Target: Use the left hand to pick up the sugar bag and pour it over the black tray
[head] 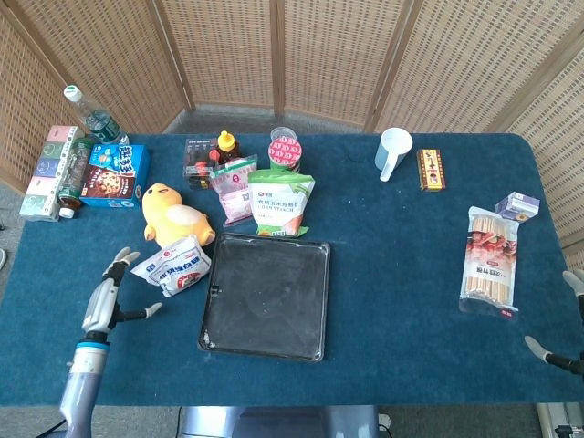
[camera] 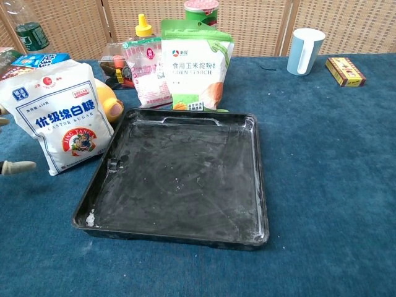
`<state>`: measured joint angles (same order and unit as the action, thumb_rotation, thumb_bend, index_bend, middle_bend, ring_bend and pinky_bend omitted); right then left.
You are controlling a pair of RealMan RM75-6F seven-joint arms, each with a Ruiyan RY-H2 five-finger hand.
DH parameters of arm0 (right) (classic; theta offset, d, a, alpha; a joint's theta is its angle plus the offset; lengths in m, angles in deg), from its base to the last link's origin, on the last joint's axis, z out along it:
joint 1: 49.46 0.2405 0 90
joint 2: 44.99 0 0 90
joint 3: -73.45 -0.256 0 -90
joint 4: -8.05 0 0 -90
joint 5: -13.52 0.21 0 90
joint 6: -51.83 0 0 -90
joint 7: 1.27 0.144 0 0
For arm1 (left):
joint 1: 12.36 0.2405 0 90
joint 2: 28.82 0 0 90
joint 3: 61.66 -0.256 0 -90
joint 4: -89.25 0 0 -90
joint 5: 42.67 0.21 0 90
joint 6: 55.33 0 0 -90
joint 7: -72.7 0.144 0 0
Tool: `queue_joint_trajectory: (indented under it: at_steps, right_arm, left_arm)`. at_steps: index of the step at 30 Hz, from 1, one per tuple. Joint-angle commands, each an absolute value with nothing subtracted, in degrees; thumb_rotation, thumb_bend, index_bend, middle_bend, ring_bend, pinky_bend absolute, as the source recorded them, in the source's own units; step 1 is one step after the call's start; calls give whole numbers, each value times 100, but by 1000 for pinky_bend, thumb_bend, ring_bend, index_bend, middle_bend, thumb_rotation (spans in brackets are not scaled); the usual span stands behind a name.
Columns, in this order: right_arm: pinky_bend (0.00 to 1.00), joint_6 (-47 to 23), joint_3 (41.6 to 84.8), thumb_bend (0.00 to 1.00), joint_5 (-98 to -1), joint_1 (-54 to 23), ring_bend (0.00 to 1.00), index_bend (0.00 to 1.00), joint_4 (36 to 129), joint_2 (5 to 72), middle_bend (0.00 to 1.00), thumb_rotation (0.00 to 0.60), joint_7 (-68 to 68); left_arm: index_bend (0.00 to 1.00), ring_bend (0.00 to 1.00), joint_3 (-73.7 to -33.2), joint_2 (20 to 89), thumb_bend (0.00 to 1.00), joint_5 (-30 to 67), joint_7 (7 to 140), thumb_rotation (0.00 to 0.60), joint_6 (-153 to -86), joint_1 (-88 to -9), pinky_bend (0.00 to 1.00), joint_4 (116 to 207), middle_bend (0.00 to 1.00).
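Observation:
The white sugar bag [head: 173, 265] [camera: 62, 116] stands just left of the black tray [head: 265, 296] [camera: 185, 179], with red and blue print on its front. My left hand [head: 108, 297] hovers to the left of the bag, fingers spread and holding nothing; in the chest view only its fingertips [camera: 17, 166] show at the left edge. My right hand [head: 568, 333] is at the table's right edge, mostly out of frame, with the few fingers that show spread apart.
A yellow duck toy [head: 173, 212] sits behind the sugar bag. A corn starch bag [head: 280, 203], a pink pouch [head: 234, 187] and bottles stand behind the tray. Boxes [head: 117, 174] are at the far left, a mug [head: 393, 151] and a chopstick pack [head: 490, 260] on the right.

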<state>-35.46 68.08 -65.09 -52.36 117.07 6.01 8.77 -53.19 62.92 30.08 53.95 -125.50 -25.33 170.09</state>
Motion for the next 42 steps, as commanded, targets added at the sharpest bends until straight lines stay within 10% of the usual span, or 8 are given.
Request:
queue_joint_trajectory:
  at_steps: [1,33,42]
  right_arm:
    - [0,-3539,6806,0,-6510,-5237,8,0,11699,586,0,600,908]
    - [0,-3394,6852,0,-6556,-5209,7,0,11706,516,0,600,1093]
    - [0,-3354,6867,0,-6582,-5201,7,0,11699,479,0,600,1194]
  left_arm:
    - [93,0,-5235,6406,85,2887,5508,600,-12455,-2616,21,17045,0]
    - [191,98,-5010,7173,486,2538,6139,600,-12317,-2926,233,16751,91]
    - [387,348,-4982,7386,560,2619,6306,600,-12614,-2911,437,16650,329]
